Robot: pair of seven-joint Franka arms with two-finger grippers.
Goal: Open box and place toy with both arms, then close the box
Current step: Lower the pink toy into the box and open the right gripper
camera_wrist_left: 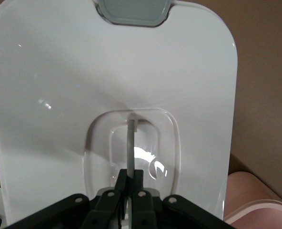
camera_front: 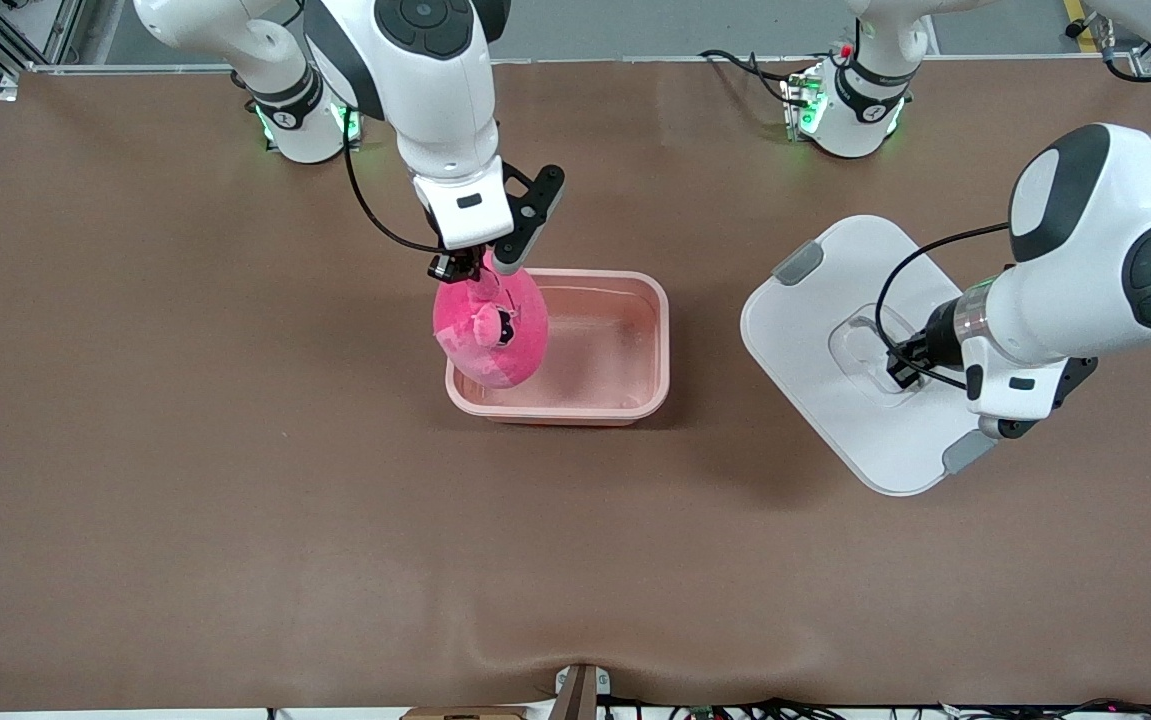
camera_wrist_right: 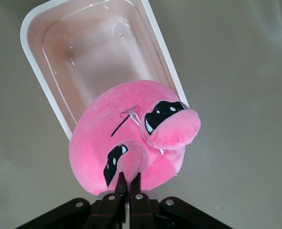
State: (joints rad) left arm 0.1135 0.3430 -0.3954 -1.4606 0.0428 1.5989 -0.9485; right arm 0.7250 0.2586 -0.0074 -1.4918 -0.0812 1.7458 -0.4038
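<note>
The box is already open: its pink base (camera_front: 600, 345) sits bare-topped near the middle of the brown table (camera_front: 185, 480), roughly midway between the robots' edge and the camera's edge, and its white lid (camera_front: 835, 330) is off, well apart from the base toward the left arm's end. The right gripper (camera_front: 475, 268) hangs over the end of the base that faces the right arm's end of the table, its fingers pressed together on a small nub of the pink toy (camera_front: 491, 325), which dangles below it with its lower part over the base's rim, half in and half outside by the look of the right wrist view. The left gripper (camera_wrist_left: 129, 183) is pinched on the thin handle rib (camera_wrist_left: 130, 143) in the lid's clear recess; the lid is lifted off the table. So the placing step looks to be in hand. Next, I'd judge, the toy is to be let go from here, to drop into the base; then the lid must come across and sit square.
</note>
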